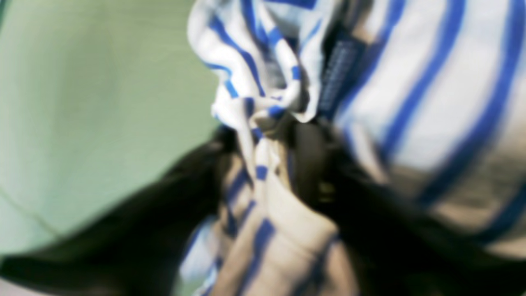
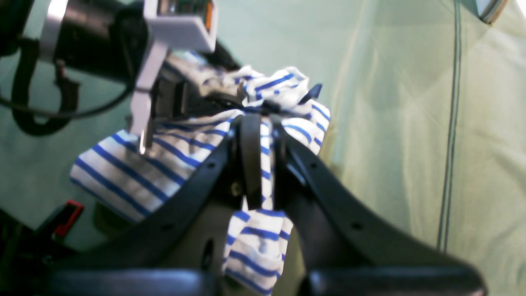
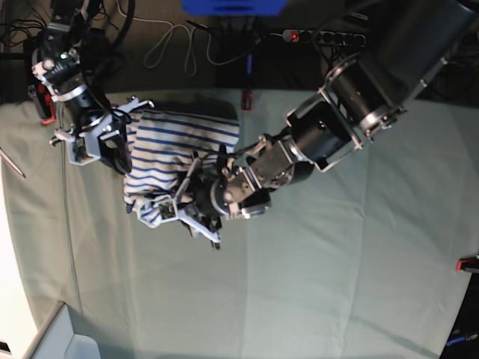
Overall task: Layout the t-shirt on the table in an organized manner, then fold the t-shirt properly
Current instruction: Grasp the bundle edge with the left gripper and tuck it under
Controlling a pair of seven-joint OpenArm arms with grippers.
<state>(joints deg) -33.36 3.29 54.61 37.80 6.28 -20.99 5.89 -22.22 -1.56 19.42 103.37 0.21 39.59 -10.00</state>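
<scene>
The t-shirt (image 3: 176,146), white with thin blue stripes, lies bunched at the back left of the pale green table (image 3: 314,284). My right gripper (image 3: 116,153) is at its left edge. In the right wrist view that gripper (image 2: 263,119) is shut and empty above the t-shirt (image 2: 135,168), and cloth shows past its black fingers. My left gripper (image 3: 176,206) is at the shirt's front edge. The blurred left wrist view has a knot of t-shirt (image 1: 263,94) between the black fingers (image 1: 172,205), which stand apart. I cannot tell whether they grip it.
A power strip (image 3: 322,36) and loose cables lie beyond the table's back edge. A red clip (image 3: 245,99) sits at the back edge and a red clamp (image 3: 468,263) at the right edge. The table's front left corner (image 3: 45,321) is near. The left arm (image 3: 352,112) spans the middle.
</scene>
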